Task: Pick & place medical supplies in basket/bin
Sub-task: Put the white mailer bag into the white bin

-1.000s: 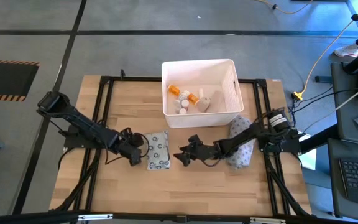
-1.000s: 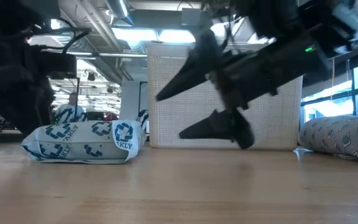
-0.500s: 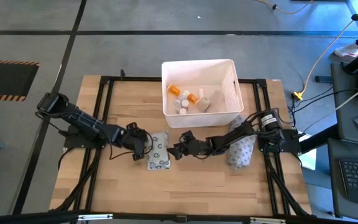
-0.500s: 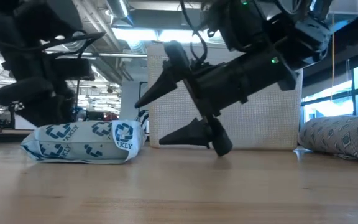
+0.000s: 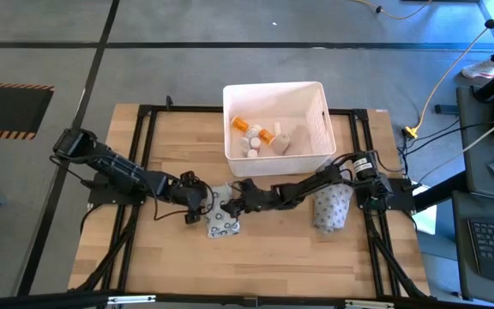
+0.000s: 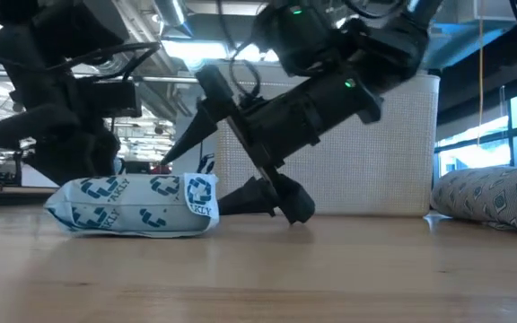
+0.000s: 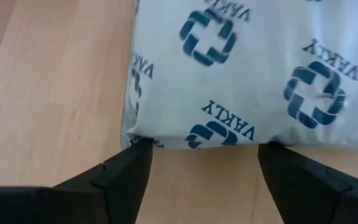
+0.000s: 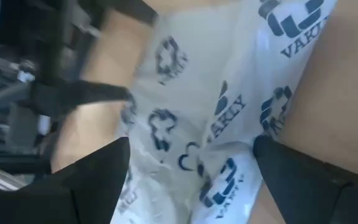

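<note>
- My left pincer [image 5: 204, 204] sits low on the wooden table [image 5: 170, 266], its two fingers [image 7: 120, 180] spread apart, with the near edge of the grey packet [image 5: 222, 212] lying just ahead of the tips.
- In my left wrist view the packet [image 7: 241, 74] spans the gap between my fingers, one corner right at the tip of one finger; I grip nothing.
- My right pincer [image 5: 237, 200] reaches in from the opposite side, fingers spread wide, and meets the same packet on its far edge from my left pincer.
- In the low view the right pincer [image 6: 240, 170] comes down at a slant, its lower finger [image 6: 267, 199] touching the table just beside the packet [image 6: 133, 206], its upper finger above the packet's end.
- My right wrist view shows the packet [image 8: 210, 118] filling the space between my open fingers [image 8: 303, 180], not yet clamped.
- The packet lies flat between my two pincers, printed with blue cross-like marks.
- The white bin [image 5: 277, 129] stands just beyond my right pincer, holding orange pill bottles [image 5: 254, 130] and small white pieces.
- A second grey patterned pack [image 5: 331, 206] rests under my right arm, well behind that pincer.
</note>
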